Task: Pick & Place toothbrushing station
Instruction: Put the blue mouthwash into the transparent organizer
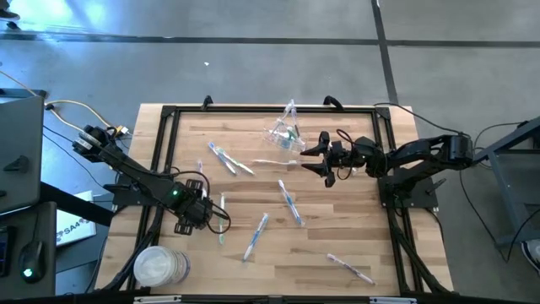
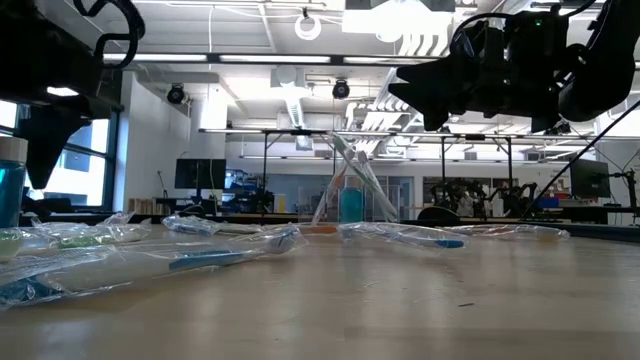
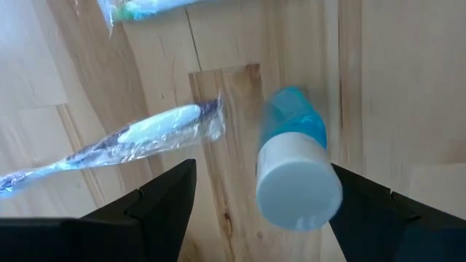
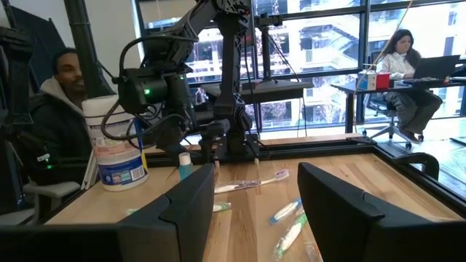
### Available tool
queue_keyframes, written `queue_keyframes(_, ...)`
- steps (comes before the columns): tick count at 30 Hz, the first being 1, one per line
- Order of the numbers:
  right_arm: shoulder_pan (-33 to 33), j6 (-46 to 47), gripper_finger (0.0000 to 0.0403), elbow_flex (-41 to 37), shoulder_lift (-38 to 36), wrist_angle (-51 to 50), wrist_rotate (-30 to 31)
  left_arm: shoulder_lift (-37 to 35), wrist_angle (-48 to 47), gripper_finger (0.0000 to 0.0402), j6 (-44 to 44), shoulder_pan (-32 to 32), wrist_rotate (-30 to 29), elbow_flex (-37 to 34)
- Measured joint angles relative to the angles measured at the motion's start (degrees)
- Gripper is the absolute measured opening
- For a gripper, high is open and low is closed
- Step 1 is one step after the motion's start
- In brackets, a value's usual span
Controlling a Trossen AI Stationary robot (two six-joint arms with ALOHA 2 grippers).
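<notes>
A small tube (image 3: 297, 175), white end up and blue end down, stands upright on the table. My left gripper (image 3: 263, 169) is open above it, one finger on either side, touching nothing; it is near the table's left front (image 1: 201, 213). A clear cup (image 1: 285, 135) holding a few toothbrushes stands at the far middle. Several plastic-wrapped toothbrushes lie flat on the wood, among them one in the high view (image 1: 289, 203) and one beside the tube (image 3: 138, 142). My right gripper (image 1: 317, 160) is open and empty in the air just right of the cup, pointing toward the table's left edge.
A white-lidded tub with a printed label (image 1: 160, 266) stands at the near left corner. A black frame (image 1: 169, 114) runs round the table. People sit beyond the table in the right wrist view (image 4: 58, 94). Bare wood lies right of centre (image 1: 354, 219).
</notes>
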Motion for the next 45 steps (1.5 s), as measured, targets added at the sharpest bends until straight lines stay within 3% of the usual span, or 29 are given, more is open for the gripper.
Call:
queue_keyframes(9, 0.0, 0.0, 0.0191, 0.0, 0.0, 0.0, 0.0, 0.0, 3.8, 0.0278, 2.7, 0.0, 0.1, 0.0)
queue_keyframes(35, 0.0, 0.0, 0.0191, 0.0, 0.0, -0.9, 0.0, 0.0, 3.7, 0.0277, 3.0, 0.0, 0.0, 0.0)
queue_keyframes(39, 0.0, 0.0, 0.0191, 0.0, 0.0, -0.9, 0.0, 0.0, 3.8, 0.0259, 3.0, 0.0, -0.9, 0.0)
queue_keyframes(45, 0.0, 0.0, 0.0191, 0.0, 0.0, -0.8, 0.0, 0.0, 3.7, 0.02, 3.0, 0.0, -0.9, 0.0)
